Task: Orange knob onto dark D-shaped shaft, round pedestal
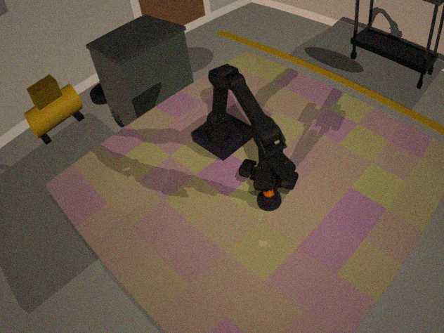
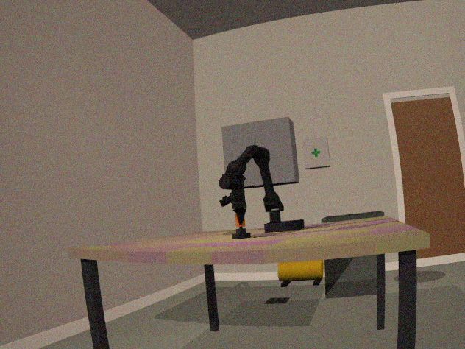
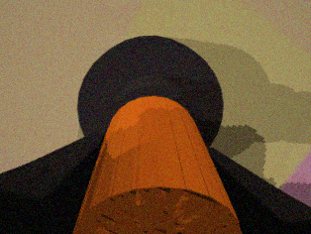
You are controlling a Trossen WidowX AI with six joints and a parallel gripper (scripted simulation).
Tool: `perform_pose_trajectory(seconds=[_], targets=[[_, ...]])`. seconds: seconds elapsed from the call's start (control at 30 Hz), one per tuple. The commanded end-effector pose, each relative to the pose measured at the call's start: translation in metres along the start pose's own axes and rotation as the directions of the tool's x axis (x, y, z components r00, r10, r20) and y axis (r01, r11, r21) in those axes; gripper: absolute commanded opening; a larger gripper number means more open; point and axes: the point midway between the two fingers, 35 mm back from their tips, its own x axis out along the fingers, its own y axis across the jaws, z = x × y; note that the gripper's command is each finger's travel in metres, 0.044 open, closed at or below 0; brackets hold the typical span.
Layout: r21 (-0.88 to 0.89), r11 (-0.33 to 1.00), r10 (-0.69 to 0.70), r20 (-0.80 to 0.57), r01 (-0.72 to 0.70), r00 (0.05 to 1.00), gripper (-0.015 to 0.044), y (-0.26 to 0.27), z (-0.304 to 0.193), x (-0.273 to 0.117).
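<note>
Your gripper point(image 1: 269, 189) point(image 2: 240, 222): part open, clamped on the knob's sides, presumably to leave its underside free for fitting. Knob point(image 1: 268, 193) point(image 2: 238, 219) point(image 3: 160, 149): orange, above the pedestal point(image 1: 268, 202) point(image 2: 240, 235) point(image 3: 149, 59), seemingly upright so its hole could meet the shaft; whether they touched, you could not tell. Pedestal: round, dark, flat on the table point(image 1: 200, 279) point(image 2: 187, 255), likely your stop for the downward push.

From here I see open air all around the black round pedestal point(image 1: 268, 204) point(image 2: 240, 235) point(image 3: 149, 55) on its outer side, away from the black jointed arm point(image 1: 251, 103) point(image 2: 265, 176). Toward the arm's square dark base point(image 1: 222, 143) point(image 2: 284, 225), the folded links block the way from above; the orange cylindrical knob point(image 1: 268, 193) point(image 2: 237, 220) point(image 3: 158, 149) fills the space between the fingers.
</note>
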Motion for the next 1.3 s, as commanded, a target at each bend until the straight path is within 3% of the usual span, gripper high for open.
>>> perform_pose_trajectory(seconds=[0.0,0.53,1.07,1.27], targets=[[-0.001,1.0,-0.001,0.002,0.001,1.0,0.0,-0.0006,0.0003,0.0035],[0.0,1.0,0.0,0.0,0.0,1.0,0.0,0.0,0.0001,0.0085],[0.0,1.0,0.0,0.0,0.0,1.0,0.042,0.0,0.0001,0.0085],[0.0,1.0,0.0,0.0,0.0,1.0,0.044,0.0,0.0001,0.0085]])
